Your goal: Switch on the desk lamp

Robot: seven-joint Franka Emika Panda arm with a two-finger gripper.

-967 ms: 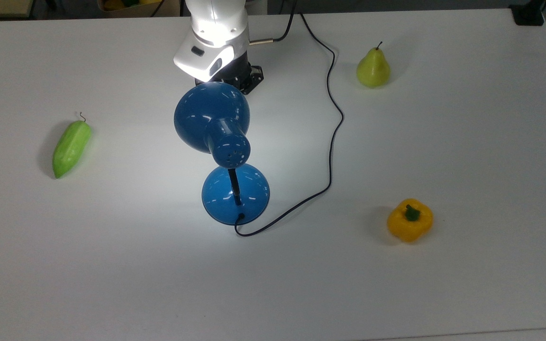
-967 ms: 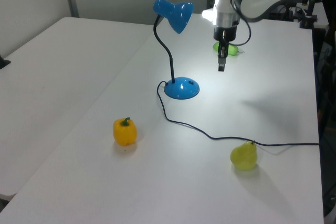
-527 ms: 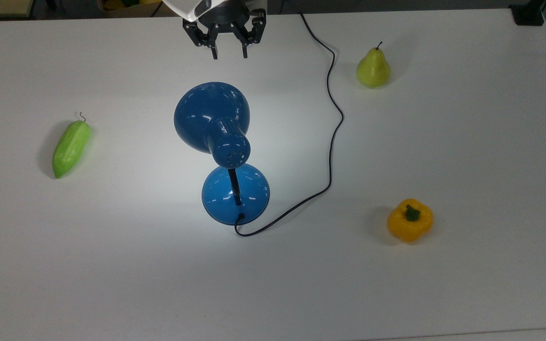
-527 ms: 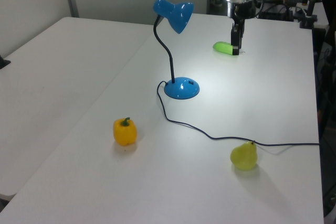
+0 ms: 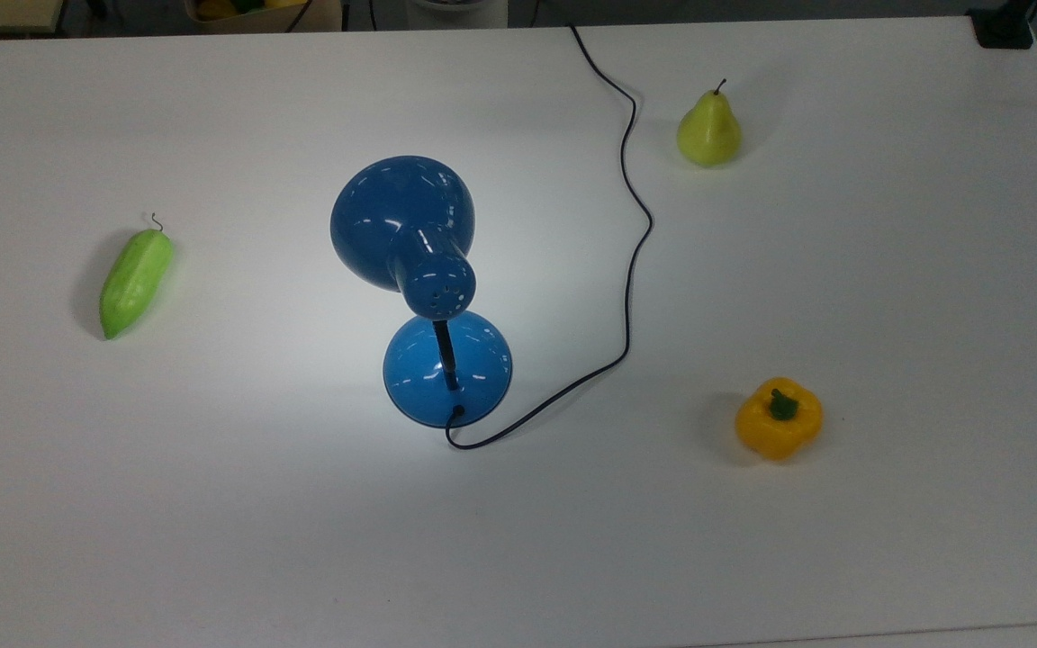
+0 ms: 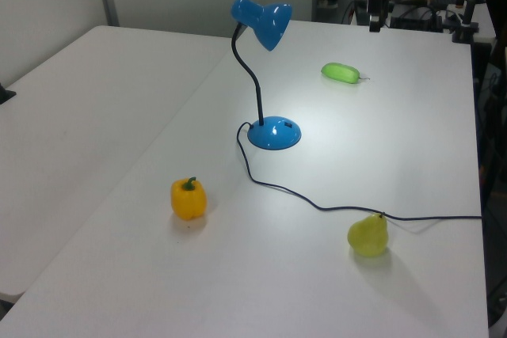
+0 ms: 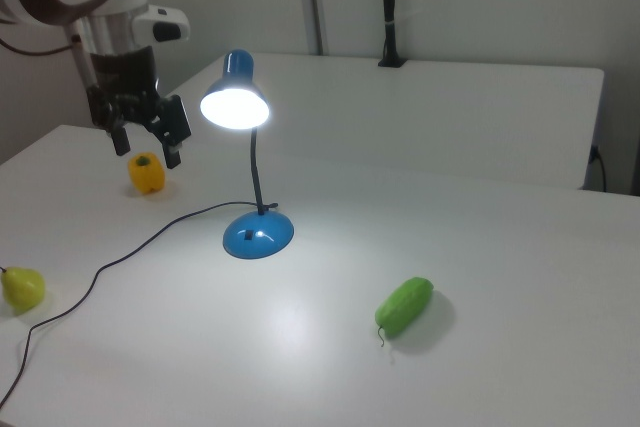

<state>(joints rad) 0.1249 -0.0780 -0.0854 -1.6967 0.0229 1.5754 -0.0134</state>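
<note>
The blue desk lamp stands mid-table with its dome shade over its round base; its shade sits on a black gooseneck. In the right view the shade's mouth glows and a bright pool of light lies on the table around the base. The thin black cord runs from the base to the top view's top edge. My gripper hangs open and empty high above the table, to the right view's left of the lamp. The left view shows my gripper near the far edge.
A green vegetable lies at the top view's left. A pear stands beyond the cord and a yellow bell pepper sits at the lower right of the top view. The white table is wide.
My gripper has lifted and pulled back from beside the lamp shade, passing out of the top view's upper edge. The lamp has not moved and stays lit.
</note>
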